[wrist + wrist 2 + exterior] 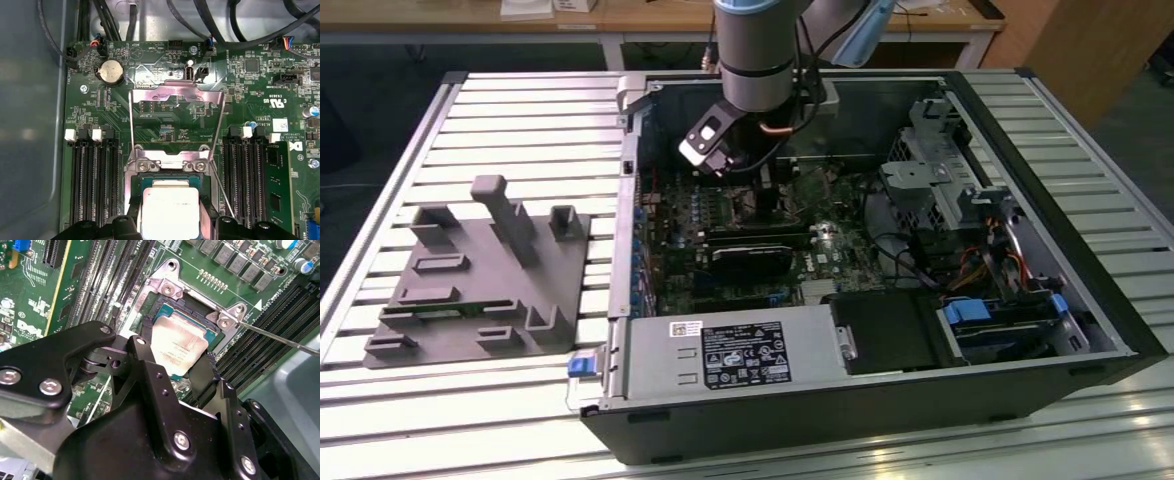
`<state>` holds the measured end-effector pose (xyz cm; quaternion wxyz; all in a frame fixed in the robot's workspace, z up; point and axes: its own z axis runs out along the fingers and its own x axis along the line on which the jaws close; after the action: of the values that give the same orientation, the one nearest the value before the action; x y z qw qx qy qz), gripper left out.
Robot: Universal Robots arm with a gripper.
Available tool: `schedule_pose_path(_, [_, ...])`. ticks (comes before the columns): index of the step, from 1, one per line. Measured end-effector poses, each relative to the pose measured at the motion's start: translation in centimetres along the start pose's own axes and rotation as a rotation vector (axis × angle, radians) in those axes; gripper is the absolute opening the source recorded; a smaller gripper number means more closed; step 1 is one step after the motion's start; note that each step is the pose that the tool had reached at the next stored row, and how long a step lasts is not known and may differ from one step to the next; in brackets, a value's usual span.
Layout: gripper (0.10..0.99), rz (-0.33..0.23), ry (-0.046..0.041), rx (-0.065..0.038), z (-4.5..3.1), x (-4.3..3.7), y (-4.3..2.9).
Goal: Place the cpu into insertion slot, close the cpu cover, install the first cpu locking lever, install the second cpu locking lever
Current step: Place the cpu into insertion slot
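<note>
Seating the cpu: tool (174, 362) closed on the cpu (177, 342), directly over the insertion slot (167, 304).
Best lowered level, edges parallel to the slot rim, and released without pressing. It lies flat, metal top up; being square, it has no long axis. Beyond the slot the cpu cover (175, 87) stands open.

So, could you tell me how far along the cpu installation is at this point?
Done: nothing looks finished yet. In hand: the pincer grips the cpu at the insertion slot; whether it is fully seated I cannot tell. Left: the cpu cover stands flipped open, and a locking lever juts out unlatched.
</note>
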<state>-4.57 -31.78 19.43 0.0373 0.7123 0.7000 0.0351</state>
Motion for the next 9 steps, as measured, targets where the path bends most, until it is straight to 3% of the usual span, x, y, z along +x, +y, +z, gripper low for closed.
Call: schedule_pose_path(9, [0.541, -0.014, 0.0011, 0.0, 0.2, 0.0, -0.02])
